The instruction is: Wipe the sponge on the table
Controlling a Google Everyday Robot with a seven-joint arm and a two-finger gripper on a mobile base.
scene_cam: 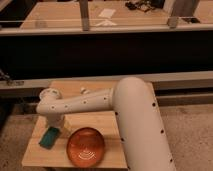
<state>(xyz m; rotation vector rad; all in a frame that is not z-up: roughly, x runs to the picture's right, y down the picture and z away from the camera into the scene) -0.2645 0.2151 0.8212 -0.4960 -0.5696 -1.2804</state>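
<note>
the gripper (60, 127) hovers with jaws wide just above the sponge (49, 137) on the table (90, 121); approaching or leaving, it should keep clear of the orange plate (86, 146)

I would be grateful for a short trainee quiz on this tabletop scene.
1. True or false: the sponge lies on the orange plate.
2. The gripper is: A) raised high above the table; B) low over the table, right beside the sponge; C) directly above the plate.
3. Fill in: in the camera view, the sponge lies to the plate's ____.
Key: 1 false; 2 B; 3 left.
</note>
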